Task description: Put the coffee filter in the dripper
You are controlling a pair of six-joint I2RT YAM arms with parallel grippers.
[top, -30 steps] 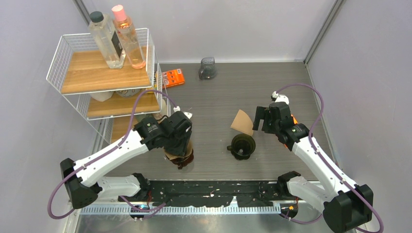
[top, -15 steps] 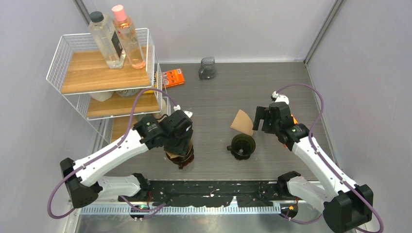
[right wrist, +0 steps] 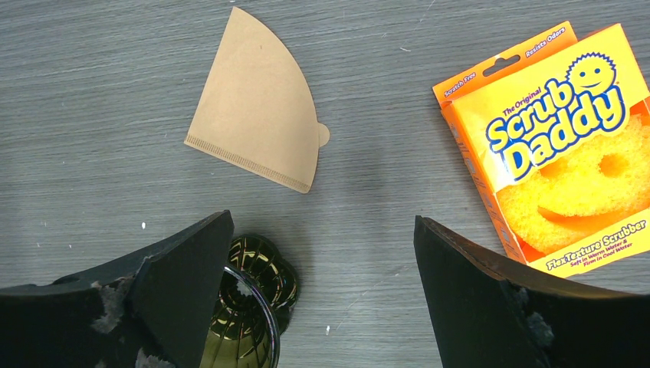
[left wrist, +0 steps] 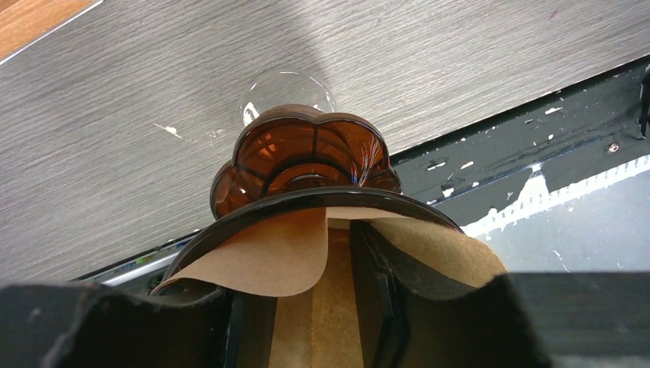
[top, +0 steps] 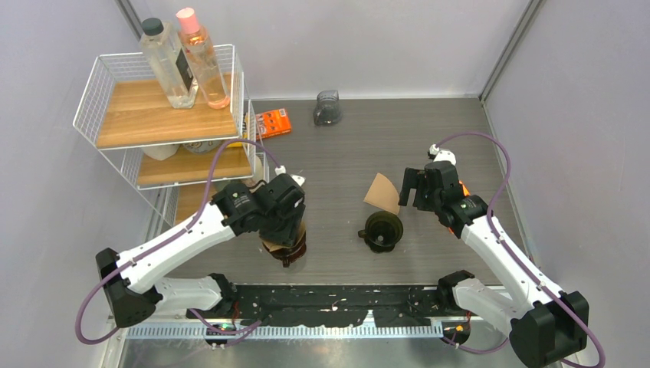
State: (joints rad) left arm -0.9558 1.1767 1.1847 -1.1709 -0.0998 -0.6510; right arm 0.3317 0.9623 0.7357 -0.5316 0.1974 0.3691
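Note:
An amber-brown dripper [left wrist: 306, 153] stands near the table's front edge [top: 290, 251]. A brown paper coffee filter [left wrist: 260, 257] sits inside its rim, one flap folded over my left finger. My left gripper [left wrist: 306, 307] reaches down into the filter with its jaws apart, the right finger [left wrist: 379, 284] against the paper; from above, the left gripper [top: 285, 234] covers the dripper. A second filter [right wrist: 257, 103] lies flat on the table [top: 382, 193]. A dark green dripper [right wrist: 245, 307] stands just below it [top: 381, 229]. My right gripper [right wrist: 323, 218] hovers open and empty beside them [top: 408, 188].
A yellow Scrub Daddy box [right wrist: 559, 146] lies right of the right gripper. A white wire shelf [top: 96, 92] with two bottles [top: 184, 57] stands at the back left. An orange packet [top: 274, 123] and a grey cup [top: 327, 107] lie at the back. A black strip [top: 329, 295] runs along the near edge.
My left gripper has shifted very slightly over the amber dripper. The right arm, loose filter and dark dripper have not moved.

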